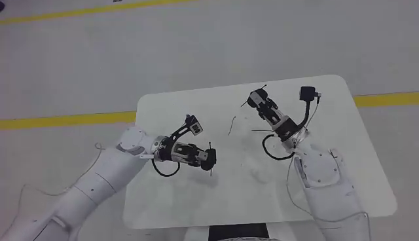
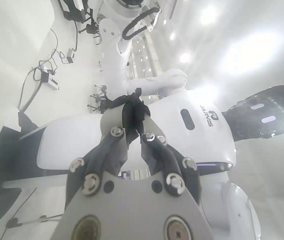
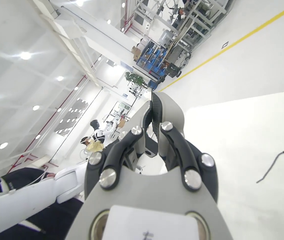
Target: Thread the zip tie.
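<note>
- Clamping its jaws on a zip tie, the left gripper hangs toward the table's left edge.
- Mid-table, a loose tie lies flat.
- Nearer the far edge, the right gripper, jaws together, pinches another tie.

On the tabletop a loose zip tie lies between the left end effector, nearer the robot, and the right end effector, farther back — a held zip tie in each.
</note>
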Robot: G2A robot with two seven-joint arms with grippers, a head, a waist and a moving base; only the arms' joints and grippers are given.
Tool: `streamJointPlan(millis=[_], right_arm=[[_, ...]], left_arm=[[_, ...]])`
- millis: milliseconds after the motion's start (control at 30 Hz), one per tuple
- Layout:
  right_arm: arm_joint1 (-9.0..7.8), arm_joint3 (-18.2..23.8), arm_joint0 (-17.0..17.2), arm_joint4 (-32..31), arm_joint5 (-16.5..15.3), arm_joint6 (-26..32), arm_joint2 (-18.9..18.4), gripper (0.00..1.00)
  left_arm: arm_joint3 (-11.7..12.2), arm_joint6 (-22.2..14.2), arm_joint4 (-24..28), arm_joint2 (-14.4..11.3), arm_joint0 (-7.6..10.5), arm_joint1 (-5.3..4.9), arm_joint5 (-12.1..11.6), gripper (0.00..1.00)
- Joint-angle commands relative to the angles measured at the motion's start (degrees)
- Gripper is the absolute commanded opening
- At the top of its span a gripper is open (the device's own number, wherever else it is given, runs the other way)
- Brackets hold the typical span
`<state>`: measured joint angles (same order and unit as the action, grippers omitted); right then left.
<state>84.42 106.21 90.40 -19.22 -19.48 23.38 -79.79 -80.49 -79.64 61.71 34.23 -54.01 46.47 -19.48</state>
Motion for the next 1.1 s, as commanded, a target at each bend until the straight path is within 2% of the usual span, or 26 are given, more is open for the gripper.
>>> streamJointPlan(millis=[0, 367, 433, 533, 633, 767, 1067], right_arm=[[-1.57, 0.6, -0.5, 2.0, 0.0, -0.1, 1.6, 0.0], [-1.57, 0.6, -0.5, 2.0, 0.0, -0.1, 1.6, 0.0], [-1.57, 0.6, -0.5, 2.0, 0.0, -0.1, 1.6, 0.0], [-1.57, 0.6, -0.5, 2.0, 0.0, -0.1, 1.6, 0.0], [-1.57, 0.6, -0.5, 2.0, 0.0, -0.1, 1.6, 0.0], [-1.57, 0.6, -0.5, 2.0, 0.0, -0.1, 1.6, 0.0], [-1.57, 0.6, -0.5, 2.0, 0.0, -0.1, 1.6, 0.0]], left_arm=[[0.0, 0.0, 0.0, 0.0, 0.0, 0.0, 0.0, 0.0], [0.0, 0.0, 0.0, 0.0, 0.0, 0.0, 0.0, 0.0], [-0.4, 1.6, -1.0, 0.1, -0.29, 0.05, 0.4, 0.0], [-0.1, 1.2, -1.5, 1.0, -0.87, -0.12, 0.6, 0.0], [0.5, 0.0, -1.4, 2.2, -1.65, -0.42, 0.0, 0.0], [0.3, 0.0, -2.9, 3.3, -2.55, -0.98, 0.0, 0.0], [1.1, 0.0, -4.2, 5.7, -4.09, -2.78, 0.0, 0.0]])
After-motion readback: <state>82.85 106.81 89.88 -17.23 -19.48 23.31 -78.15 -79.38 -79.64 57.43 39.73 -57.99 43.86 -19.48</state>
